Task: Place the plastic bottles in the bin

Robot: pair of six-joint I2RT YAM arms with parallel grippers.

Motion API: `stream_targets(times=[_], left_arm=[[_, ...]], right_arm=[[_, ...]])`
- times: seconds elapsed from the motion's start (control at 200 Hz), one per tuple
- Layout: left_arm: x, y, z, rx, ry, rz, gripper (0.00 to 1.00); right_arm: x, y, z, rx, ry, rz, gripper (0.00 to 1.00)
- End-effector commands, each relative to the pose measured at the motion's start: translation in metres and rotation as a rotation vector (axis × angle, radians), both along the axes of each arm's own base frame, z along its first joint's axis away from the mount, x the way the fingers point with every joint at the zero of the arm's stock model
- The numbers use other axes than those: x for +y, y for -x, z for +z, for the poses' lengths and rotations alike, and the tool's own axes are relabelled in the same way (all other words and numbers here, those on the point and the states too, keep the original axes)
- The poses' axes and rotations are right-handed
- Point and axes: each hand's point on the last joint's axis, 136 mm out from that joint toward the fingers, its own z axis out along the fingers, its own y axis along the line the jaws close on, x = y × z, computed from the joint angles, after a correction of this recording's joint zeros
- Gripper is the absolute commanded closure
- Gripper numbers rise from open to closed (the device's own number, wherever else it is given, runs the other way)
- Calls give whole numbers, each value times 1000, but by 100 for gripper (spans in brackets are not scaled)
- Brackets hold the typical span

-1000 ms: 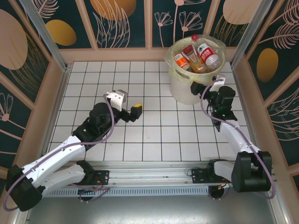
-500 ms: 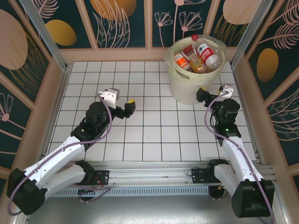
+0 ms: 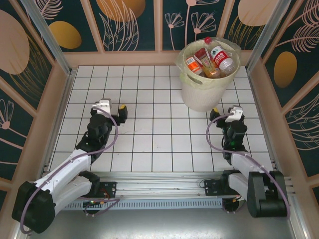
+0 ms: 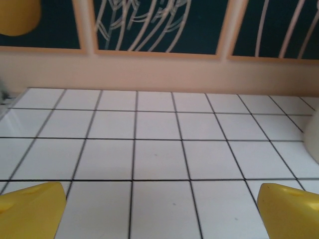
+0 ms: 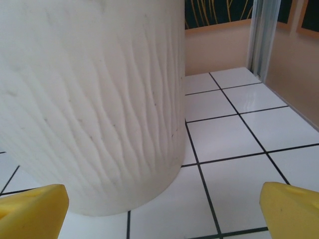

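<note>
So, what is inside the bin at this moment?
From above, the bin holds several plastic bottles piled near its top, some with red labels. Whatever lies under this top layer, and the bottom of the bin, is covered.

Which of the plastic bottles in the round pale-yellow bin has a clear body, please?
The clear red-capped bottle at the bin's right side; the other bottles look orange or brown.

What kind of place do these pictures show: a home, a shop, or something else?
Probably a robot test cell, not a home: a white tiled table boxed in by leaf-patterned wall panels and metal posts, with two arms bolted to a rail at its near edge.
</note>
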Motion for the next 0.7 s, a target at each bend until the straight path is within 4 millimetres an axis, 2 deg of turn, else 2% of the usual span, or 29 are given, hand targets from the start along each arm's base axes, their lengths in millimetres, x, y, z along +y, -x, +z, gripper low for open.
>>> stream_targets(times=[0.0, 0.24, 0.38, 0.49, 0.616, 0.696], left_arm=[[20, -4, 11, -78, -26, 70, 1], [55, -6, -6, -82, -48, 174, 1], [74, -14, -16, -65, -73, 234, 1], [82, -17, -20, -86, -94, 241, 1], [95, -19, -29, -91, -103, 278, 1], [92, -23, -35, -106, -94, 251, 1]], right_arm=[[-6, -7, 21, -124, 41, -13, 1], [-12, -16, -5, -101, 15, -2, 1], [-5, -19, -15, -89, 11, 38, 1], [-2, -22, -24, -75, 13, 55, 1], [-6, -36, -32, -21, 3, 43, 1], [-7, -41, -35, 2, 3, 43, 1]])
